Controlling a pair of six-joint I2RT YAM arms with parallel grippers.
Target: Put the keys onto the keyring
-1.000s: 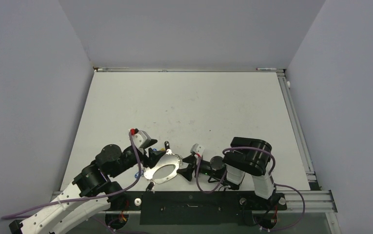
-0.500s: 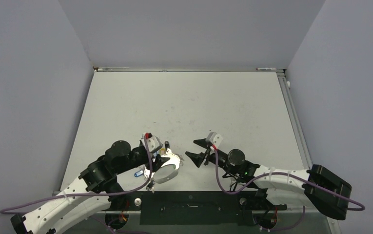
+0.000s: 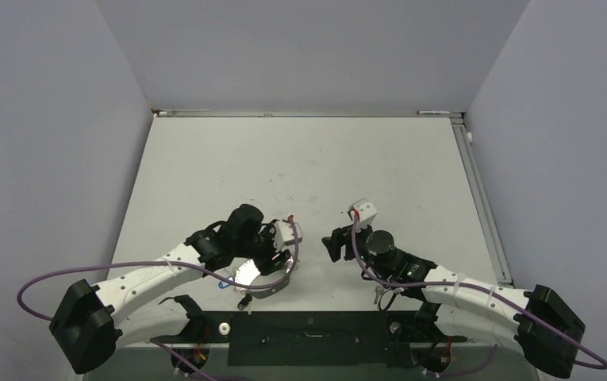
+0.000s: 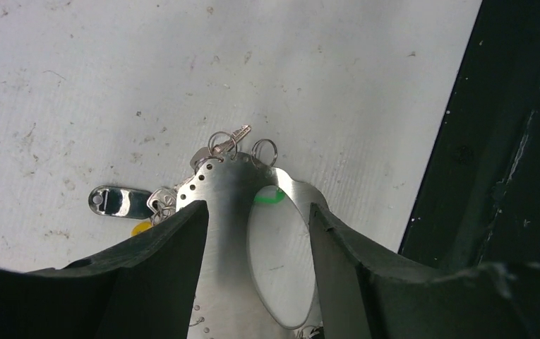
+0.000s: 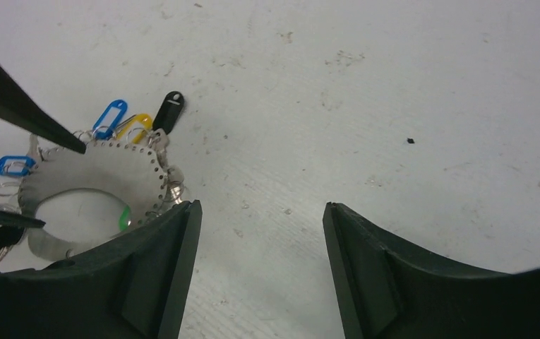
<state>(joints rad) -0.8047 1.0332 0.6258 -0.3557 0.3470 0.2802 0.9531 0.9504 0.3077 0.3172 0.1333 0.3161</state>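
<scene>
Keyring (image 5: 90, 169) farther from right tool (image 5: 260, 208)

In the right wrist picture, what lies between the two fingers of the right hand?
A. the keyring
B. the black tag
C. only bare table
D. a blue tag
C: the right hand is open over bare table. The keyring, with its black tag and blue tag, lies outside the fingers, toward the left edge of that view.
</scene>
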